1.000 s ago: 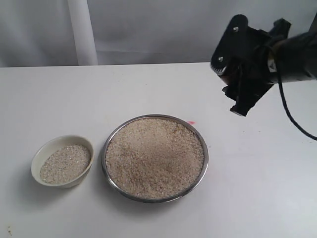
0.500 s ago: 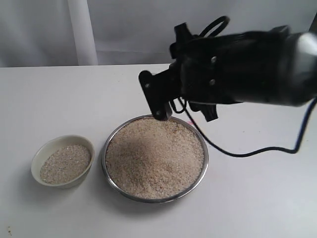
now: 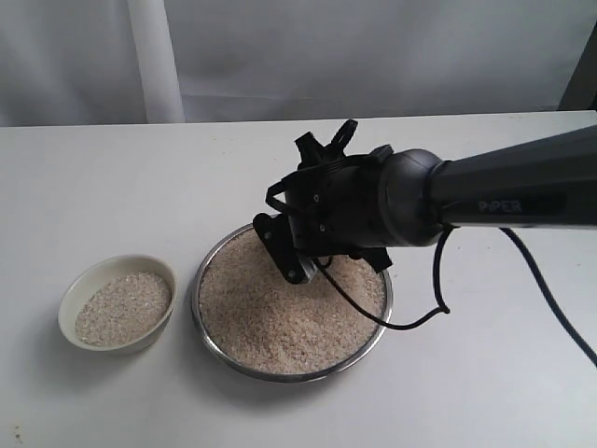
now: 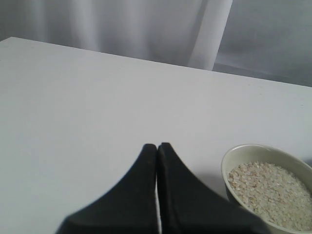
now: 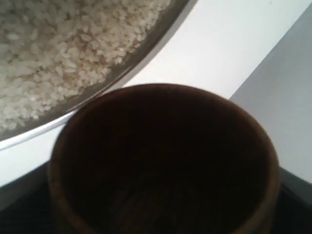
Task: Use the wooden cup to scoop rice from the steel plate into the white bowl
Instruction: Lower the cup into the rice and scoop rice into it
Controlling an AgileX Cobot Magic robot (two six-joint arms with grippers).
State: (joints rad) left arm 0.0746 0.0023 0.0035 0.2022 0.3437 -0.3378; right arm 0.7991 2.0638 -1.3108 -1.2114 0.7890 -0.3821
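The steel plate lies mid-table, heaped with rice. My right gripper hangs low over the plate's far rim, fingers pointing down at the rice. In the right wrist view the wooden cup fills the frame, its dark inside empty, held between the jaws, just beside the steel plate's rim and rice. From outside, the cup is hidden behind the gripper. The white bowl, left of the plate, holds some rice. My left gripper is shut and empty, hovering beside the white bowl.
A white table carries everything. A white curtain hangs behind its far edge. The right arm's black cable droops over the plate's right rim.
The right arm swung from high at the far right down and leftward, and its gripper now sits low over the plate's far rim. Bowl and plate have not moved.
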